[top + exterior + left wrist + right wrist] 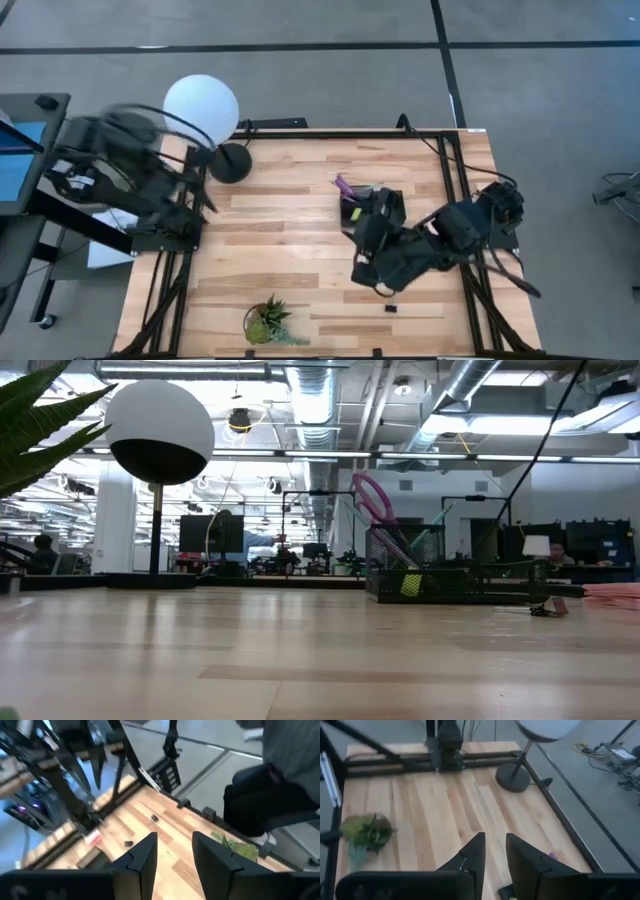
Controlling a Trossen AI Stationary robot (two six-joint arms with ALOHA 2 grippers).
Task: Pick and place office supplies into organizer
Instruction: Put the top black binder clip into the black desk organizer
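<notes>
Right of centre in the high view, the organizer (358,203) stood just above my right gripper (381,288), whose jaws were slightly parted and empty, while a tiny black clip (391,308) lay just beside them, far from my left arm.

One organizer (358,205), one lamp (203,110), one plant (268,322), two clips (141,831).

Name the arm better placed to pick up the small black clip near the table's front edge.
Right. The right gripper is empty and open, close to the black clip and beside the organizer. The left gripper, also open, sits back at the table's far left edge.
</notes>
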